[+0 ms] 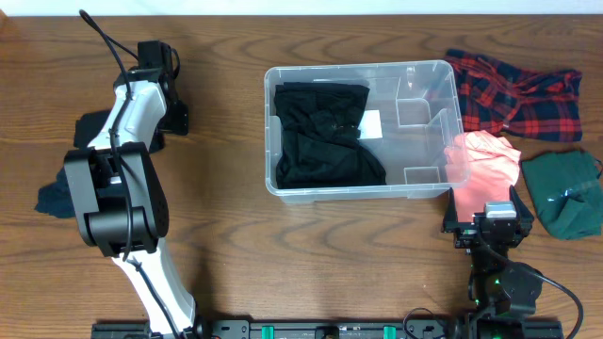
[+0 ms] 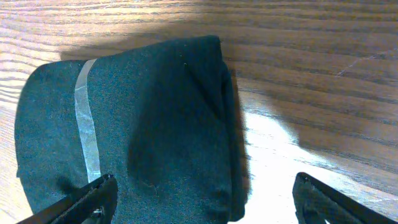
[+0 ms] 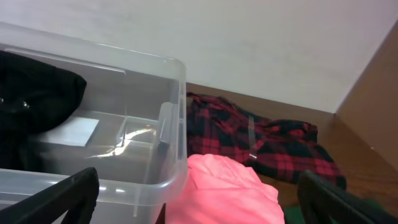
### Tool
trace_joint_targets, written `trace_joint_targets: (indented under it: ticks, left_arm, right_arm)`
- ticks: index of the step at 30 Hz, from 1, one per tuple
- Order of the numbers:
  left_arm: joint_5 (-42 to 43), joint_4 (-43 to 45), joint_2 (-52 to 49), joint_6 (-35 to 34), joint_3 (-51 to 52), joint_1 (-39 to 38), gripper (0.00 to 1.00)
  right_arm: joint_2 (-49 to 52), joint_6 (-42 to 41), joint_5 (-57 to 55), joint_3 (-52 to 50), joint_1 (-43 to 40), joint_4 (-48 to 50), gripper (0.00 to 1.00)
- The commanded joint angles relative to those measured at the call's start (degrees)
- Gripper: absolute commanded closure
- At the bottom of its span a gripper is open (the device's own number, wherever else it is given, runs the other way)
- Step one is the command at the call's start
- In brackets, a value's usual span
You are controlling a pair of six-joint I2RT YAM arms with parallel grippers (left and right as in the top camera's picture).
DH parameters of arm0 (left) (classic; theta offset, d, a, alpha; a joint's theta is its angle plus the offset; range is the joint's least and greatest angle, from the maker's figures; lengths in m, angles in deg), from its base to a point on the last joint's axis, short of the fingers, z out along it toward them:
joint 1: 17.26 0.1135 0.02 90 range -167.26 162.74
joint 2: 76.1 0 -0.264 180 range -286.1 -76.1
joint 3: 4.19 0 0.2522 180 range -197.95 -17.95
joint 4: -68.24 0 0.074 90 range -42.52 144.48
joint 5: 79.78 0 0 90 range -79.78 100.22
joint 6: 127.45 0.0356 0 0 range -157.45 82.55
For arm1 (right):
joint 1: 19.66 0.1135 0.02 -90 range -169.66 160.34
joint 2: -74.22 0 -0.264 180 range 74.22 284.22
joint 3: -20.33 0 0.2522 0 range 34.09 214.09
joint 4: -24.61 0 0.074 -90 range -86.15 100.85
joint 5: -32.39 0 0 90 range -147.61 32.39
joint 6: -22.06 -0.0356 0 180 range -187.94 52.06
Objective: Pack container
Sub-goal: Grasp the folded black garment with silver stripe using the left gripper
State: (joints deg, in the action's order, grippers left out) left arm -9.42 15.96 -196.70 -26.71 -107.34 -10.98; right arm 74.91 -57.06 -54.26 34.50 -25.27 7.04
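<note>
Early yet, by my reading: one piece packed, several left out.

Far left of the table [image 1: 226,188], a dark blue cloth [image 1: 52,198] and a black cloth [image 1: 89,127] lie beside the left arm, partly hidden by it. The left gripper [image 2: 202,202] hangs with its jaws spread wide over a folded dark garment [image 2: 130,124] bound with a strip of clear tape, gripping nothing. Whether this is one of the two cloths seen from overhead, I cannot tell.

Centre: the container [image 1: 360,68] sits upright on the table, well apart from the left arm. A black garment [image 1: 325,132] fills its left half, next to the white label [image 1: 371,123]. The small divided compartments [image 1: 419,113] on its right side look bare.

Right: a coral garment [image 1: 485,160] lies against the container's right wall, outside it. Behind that lies a red plaid garment [image 1: 513,94], and further right a green garment [image 1: 565,193]. The right gripper [image 3: 199,202] is fully spread and empty, raised beside the container's near right corner, facing the coral piece.

Left to do: at least four or five garments to lift in.
</note>
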Motion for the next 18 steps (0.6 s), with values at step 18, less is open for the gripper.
trace_joint_targets:
  ticks: [18]
  left_arm:
    - [0.92, 4.0, -4.48, -3.56, 0.46, 0.94, 0.12]
  right_arm:
    - [-0.31, 0.57, -0.11, -0.04, 0.7, -0.26, 0.01]
